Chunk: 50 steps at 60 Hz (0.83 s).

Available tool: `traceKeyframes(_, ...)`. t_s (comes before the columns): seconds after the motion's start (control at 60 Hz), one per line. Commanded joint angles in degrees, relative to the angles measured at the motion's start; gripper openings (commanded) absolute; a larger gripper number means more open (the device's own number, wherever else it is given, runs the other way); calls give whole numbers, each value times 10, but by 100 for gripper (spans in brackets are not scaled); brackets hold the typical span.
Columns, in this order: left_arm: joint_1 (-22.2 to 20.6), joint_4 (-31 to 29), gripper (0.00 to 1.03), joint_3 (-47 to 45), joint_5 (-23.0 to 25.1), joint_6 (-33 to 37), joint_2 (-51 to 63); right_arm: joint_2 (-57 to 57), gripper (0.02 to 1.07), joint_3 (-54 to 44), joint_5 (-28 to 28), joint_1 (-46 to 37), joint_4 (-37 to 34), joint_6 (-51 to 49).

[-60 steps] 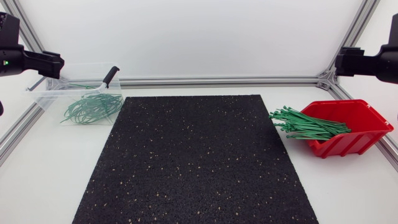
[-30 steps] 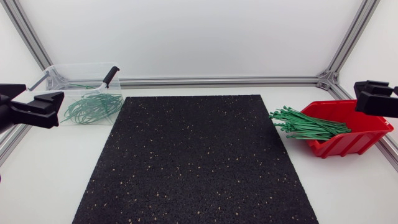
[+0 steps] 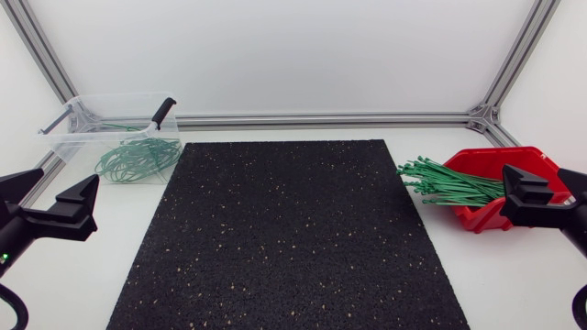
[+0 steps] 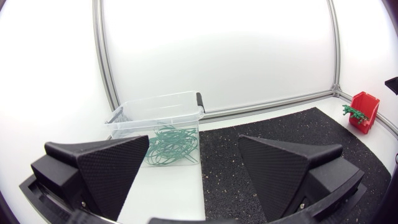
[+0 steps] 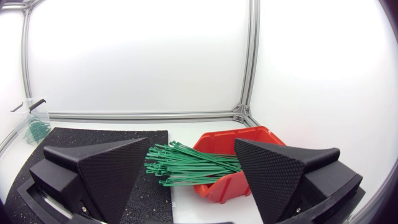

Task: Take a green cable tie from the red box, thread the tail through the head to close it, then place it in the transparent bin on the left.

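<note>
The red box (image 3: 537, 157) stands at the table's right, and a bundle of straight green cable ties (image 3: 449, 186) spills out of it towards the black mat (image 3: 284, 229). At the far left stands the transparent bin (image 3: 101, 115) with several looped green ties (image 3: 136, 158) inside. My left gripper (image 3: 67, 177) hangs open and empty in front of the bin. On the other side my right gripper (image 3: 537, 174), also open and empty, is over the red box's front. The right wrist view has the ties (image 5: 186, 165) and box (image 5: 217, 186) just ahead of its gripper (image 5: 192, 144). Ahead of the left gripper (image 4: 194, 142) is the bin (image 4: 158, 112).
An aluminium frame rail (image 3: 321, 119) runs along the back edge, with slanted posts at both rear corners. A black-handled piece (image 3: 163, 112) rests on the bin's right rim. The mat covers the table's middle, with bare white table on both sides.
Both arms have swung down from the rear corners towards the table's front. The left gripper now hangs before the bin, the right one over the red box. Both stayed open.
</note>
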Motion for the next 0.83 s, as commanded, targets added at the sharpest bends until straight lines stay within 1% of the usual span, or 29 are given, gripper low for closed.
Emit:
traceKeyframes(0.0,-7,14,100,-34,-3,-21,-25,-20,102,-33,-9,3,20,-5)
traceKeyframes(0.567,-23,78,100,-218,-11,-87,-195,-156,102,-217,-75,1,148,0)
traceKeyframes(0.65,-23,78,100,-218,-11,-87,-195,-175,102,-241,-84,1,164,1)
traceKeyframes(0.817,-23,78,100,-218,-11,-87,-195,-175,102,-241,-84,1,164,1)
